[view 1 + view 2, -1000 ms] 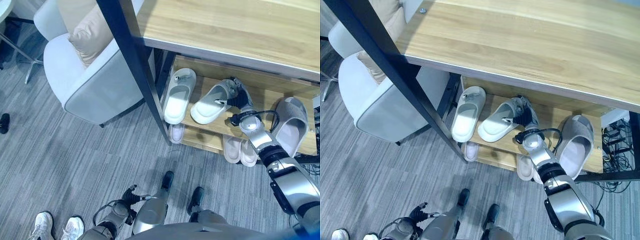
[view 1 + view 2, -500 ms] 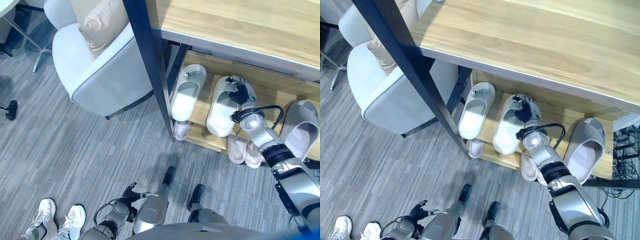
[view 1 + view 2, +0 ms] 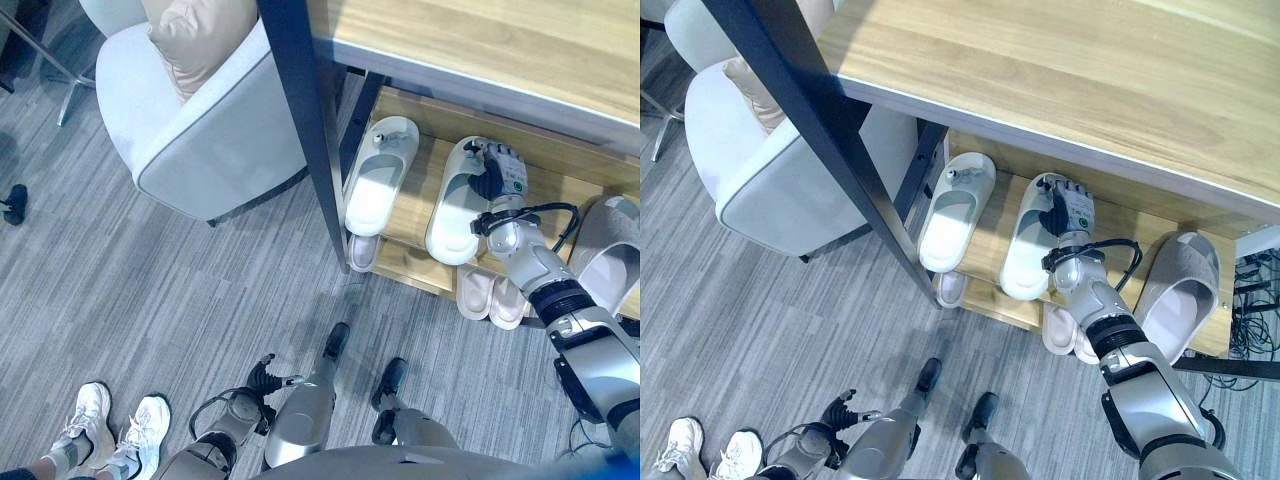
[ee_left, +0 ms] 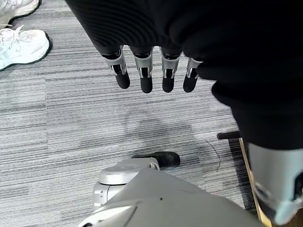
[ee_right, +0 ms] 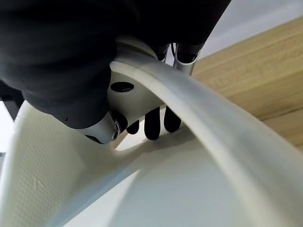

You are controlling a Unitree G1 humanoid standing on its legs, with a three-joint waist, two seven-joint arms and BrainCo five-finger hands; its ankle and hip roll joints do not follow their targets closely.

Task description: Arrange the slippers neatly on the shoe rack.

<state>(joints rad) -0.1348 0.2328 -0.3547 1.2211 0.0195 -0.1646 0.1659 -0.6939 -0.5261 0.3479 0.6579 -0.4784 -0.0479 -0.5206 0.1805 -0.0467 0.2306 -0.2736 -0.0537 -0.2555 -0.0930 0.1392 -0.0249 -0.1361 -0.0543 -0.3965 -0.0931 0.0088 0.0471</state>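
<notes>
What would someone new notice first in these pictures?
The right robot hand grips the strap of a white slipper on the shoe rack's upper shelf, beside a matching white slipper. A grey slipper lies further right, and a white armchair stands left of the rack.

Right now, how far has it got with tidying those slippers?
One white slipper lies straight on the shoe rack. The right hand grips its mate by the strap, set roughly parallel beside it. The grey slipper lies straight, untouched; left hand hangs idle.
</notes>
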